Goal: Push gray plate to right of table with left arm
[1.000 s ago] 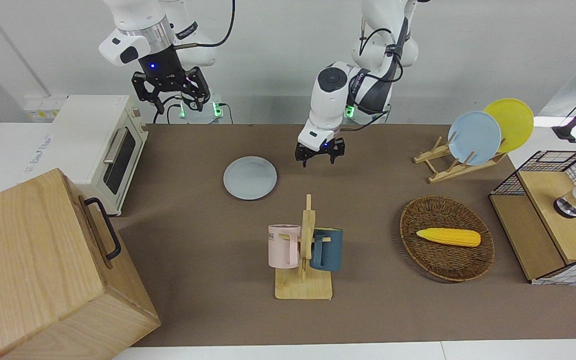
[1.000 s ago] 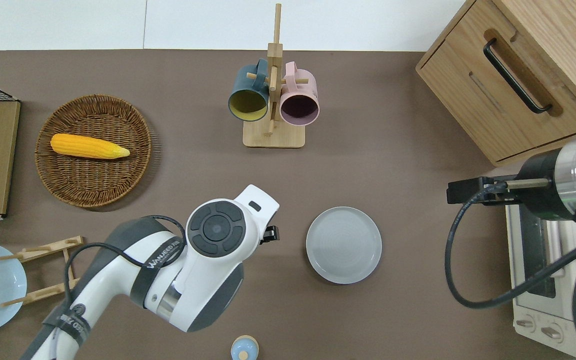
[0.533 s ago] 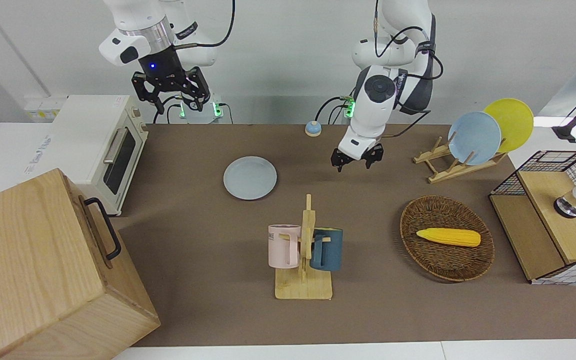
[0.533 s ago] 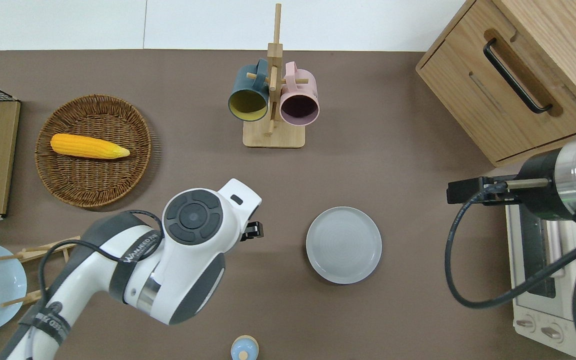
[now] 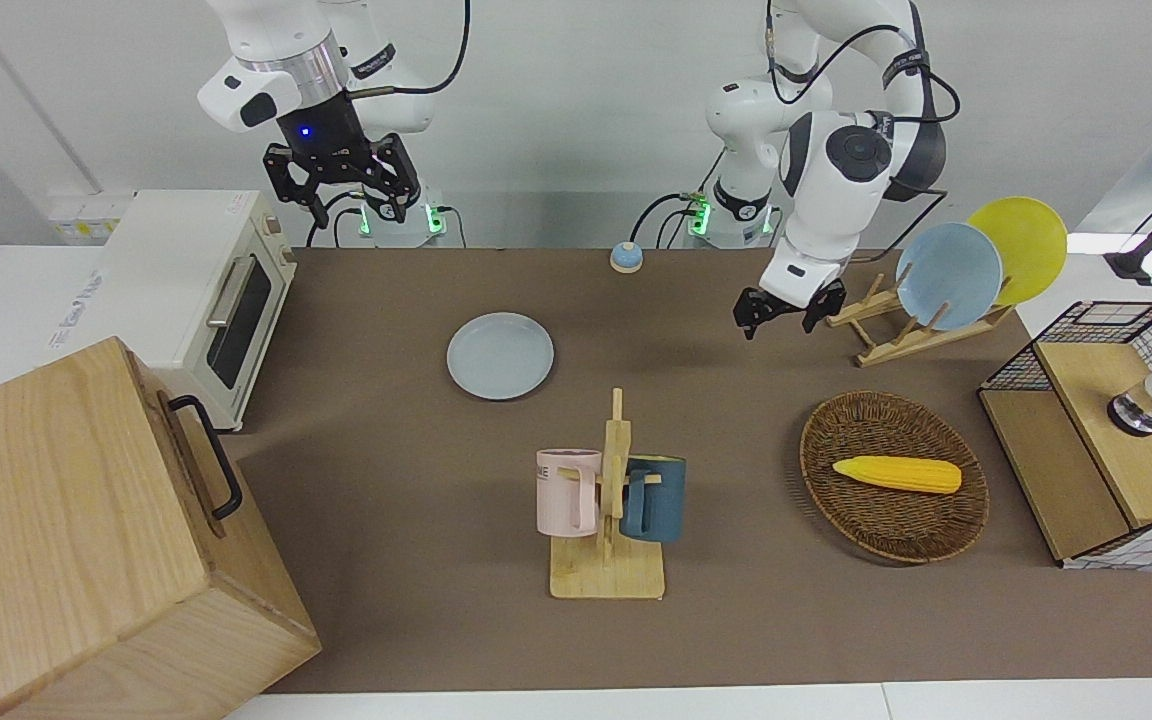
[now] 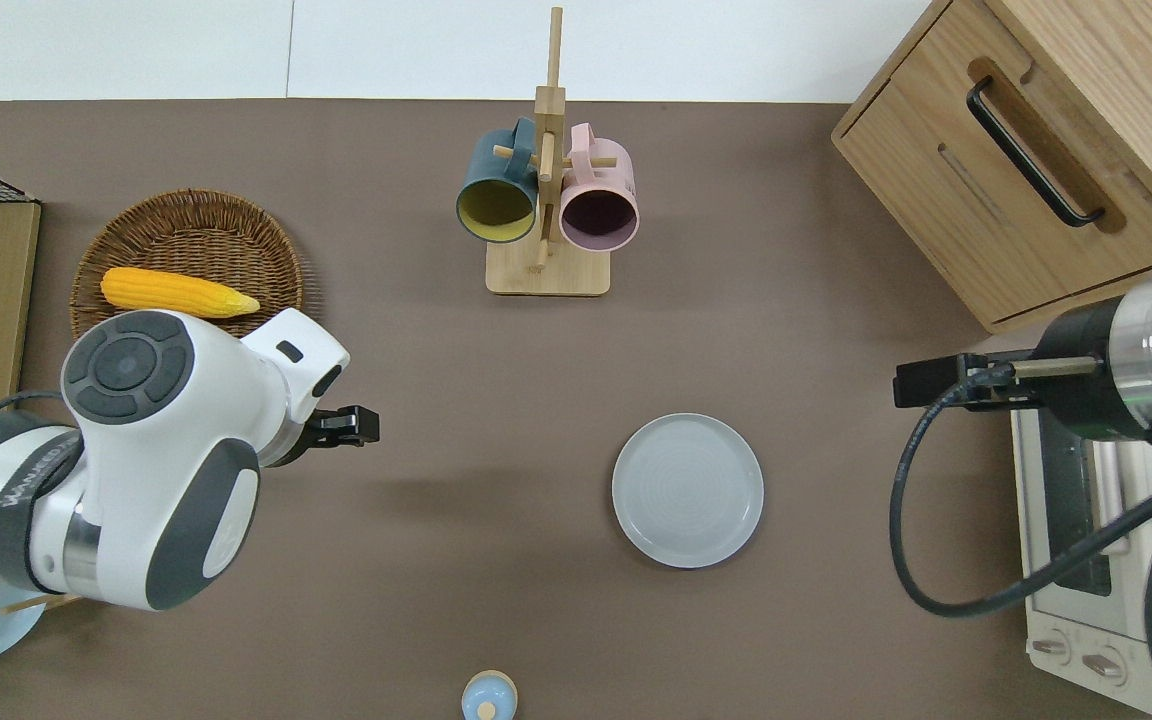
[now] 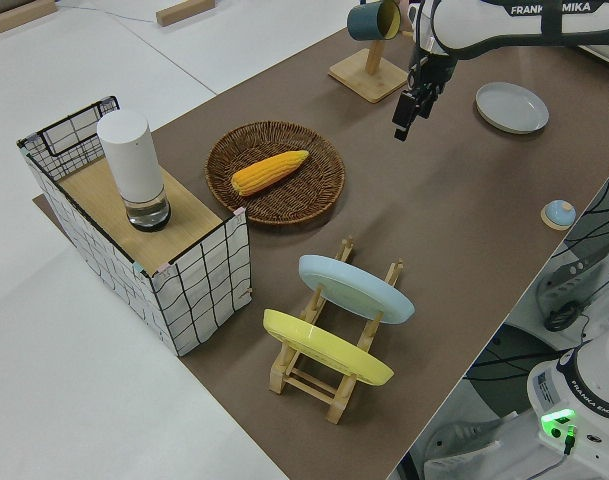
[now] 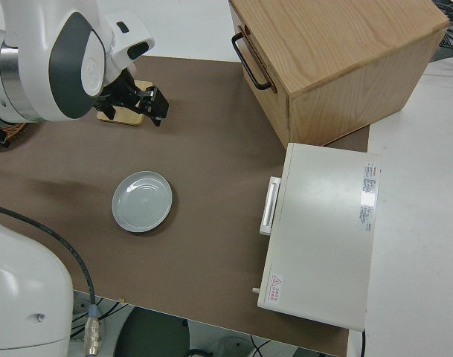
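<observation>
Left gripper (image 5: 784,312): fingers spread, empty, withdrawn to frame's right; gray plate (image 5: 500,356) left-centre, unmoved; push looks finished

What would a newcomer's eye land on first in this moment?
The left arm fills the lower left of the overhead view, its gripper up over bare table, well apart from the gray plate. The plate lies flat toward the right arm's end. A wicker basket holds a bright corn cob.

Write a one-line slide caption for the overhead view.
Left gripper hangs over bare table, apart from the gray plate; right arm parked.
</observation>
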